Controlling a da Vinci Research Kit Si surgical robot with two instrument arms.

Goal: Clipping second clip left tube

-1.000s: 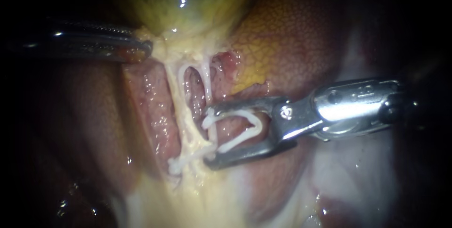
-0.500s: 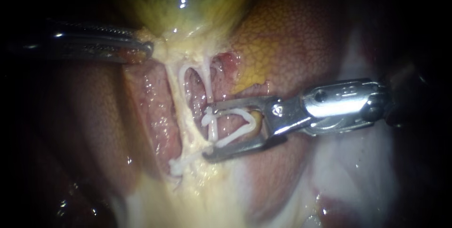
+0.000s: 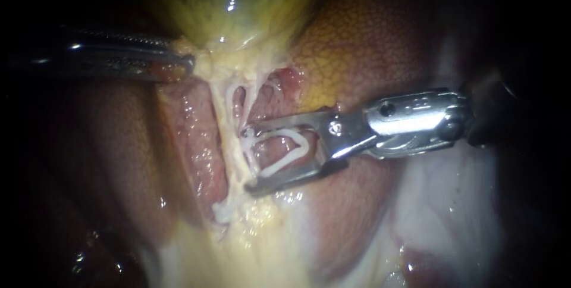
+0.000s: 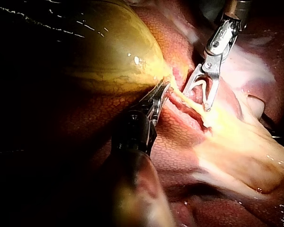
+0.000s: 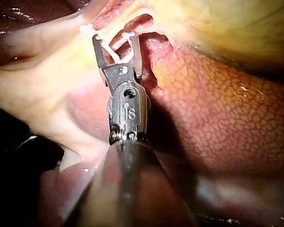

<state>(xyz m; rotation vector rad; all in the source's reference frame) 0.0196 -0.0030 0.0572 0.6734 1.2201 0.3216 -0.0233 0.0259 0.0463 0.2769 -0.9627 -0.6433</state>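
My right instrument (image 3: 248, 160) comes in from the right, its jaws wide apart and holding an open white clip (image 3: 291, 139) between them. The jaw tips reach the right side of the left tube (image 3: 229, 124), a pale strand running down from the gallbladder (image 3: 238, 8). A right tube (image 3: 257, 88) runs on past the upper jaw, down between the open jaws. Lower on the left tube sits a white clip (image 3: 221, 209). My left instrument (image 3: 181, 60) is shut on tissue at the gallbladder's neck. The right wrist view shows the jaws (image 5: 115, 38) straddling pale strands.
Mottled orange-brown liver (image 3: 369, 44) lies behind and to the right of the tubes. Pink raw tissue (image 3: 196, 139) sits left of the left tube. Pale yellow fatty tissue (image 3: 256, 246) spreads below the lower clip. In the left wrist view my right instrument (image 4: 196, 99) is ahead of my left jaws (image 4: 162, 92).
My right instrument has moved left with the open clip, from beside the right tube up to the left tube. The left instrument has kept its hold.
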